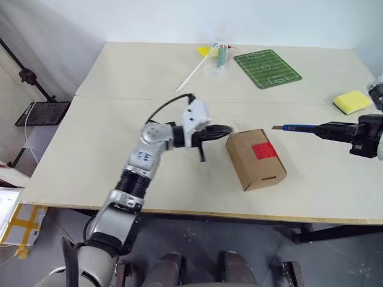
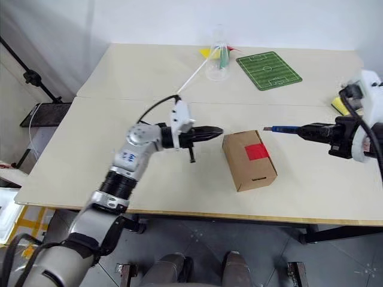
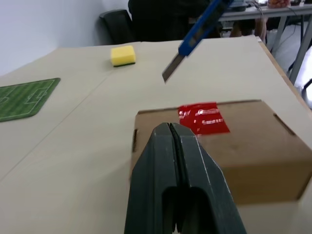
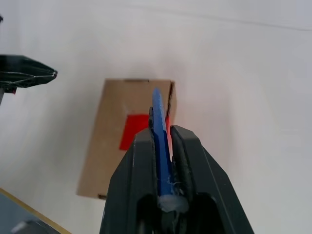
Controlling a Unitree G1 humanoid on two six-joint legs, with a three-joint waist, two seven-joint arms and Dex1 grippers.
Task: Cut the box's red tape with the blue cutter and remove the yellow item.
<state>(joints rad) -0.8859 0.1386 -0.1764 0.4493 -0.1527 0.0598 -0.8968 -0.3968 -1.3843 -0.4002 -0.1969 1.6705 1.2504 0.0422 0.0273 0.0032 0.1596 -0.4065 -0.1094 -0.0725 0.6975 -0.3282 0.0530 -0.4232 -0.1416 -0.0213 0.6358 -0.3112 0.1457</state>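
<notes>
Left fingers (image 3: 176,141) pressed together empty beside box (image 1: 256,158), right fingers (image 4: 168,146) clamped on blue cutter (image 1: 295,127).

It is looking like a lab or test room. Two plain pale tables (image 1: 119,149) are standing pushed together on a grey tiled floor (image 1: 335,263) against a bare white wall (image 1: 179,18), a black stand (image 1: 27,78) is leaning at the side, and desks and a dark chair (image 3: 117,27) are showing behind.
</notes>
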